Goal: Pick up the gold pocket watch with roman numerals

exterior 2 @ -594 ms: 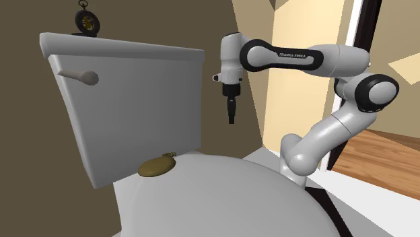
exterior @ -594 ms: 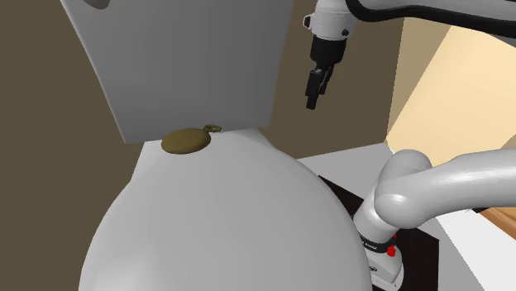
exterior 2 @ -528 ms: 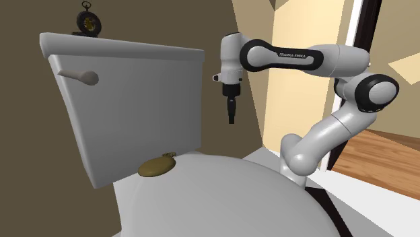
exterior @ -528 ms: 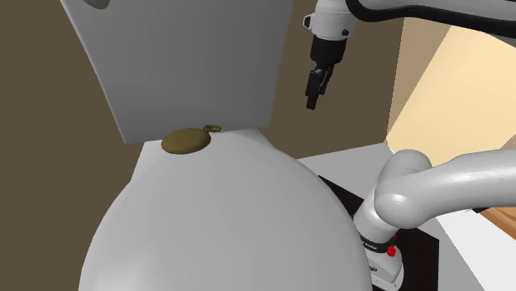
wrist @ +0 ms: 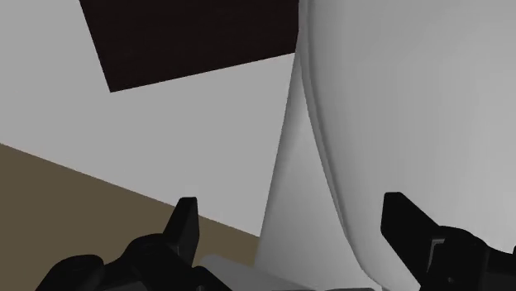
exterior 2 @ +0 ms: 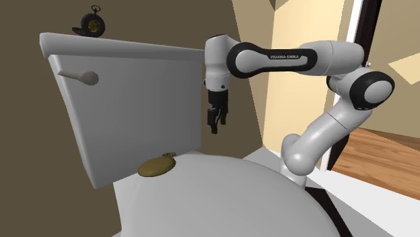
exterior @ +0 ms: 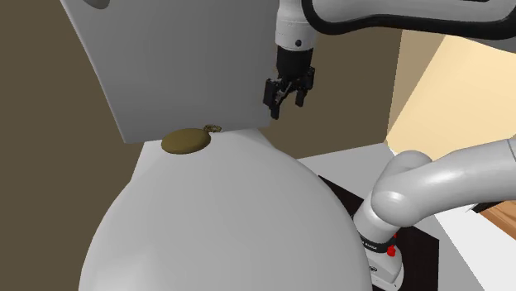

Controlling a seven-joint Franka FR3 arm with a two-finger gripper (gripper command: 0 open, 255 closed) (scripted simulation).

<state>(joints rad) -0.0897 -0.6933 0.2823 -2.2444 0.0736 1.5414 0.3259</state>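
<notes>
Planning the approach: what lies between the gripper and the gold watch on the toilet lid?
Nothing: in the shoulder view the stretch from gripper to gold watch is bare, with the tank front behind it.

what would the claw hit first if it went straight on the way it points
The open claw would probably meet the rounded edge of the white toilet lid first, though it might slip past to the grey floor; depth is unclear.

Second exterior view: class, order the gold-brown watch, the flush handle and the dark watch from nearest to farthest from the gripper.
1. The gold-brown watch, on the toilet lid, below the gripper.
2. The flush handle on the tank front and the dark watch atop the tank: too close to call.
</notes>
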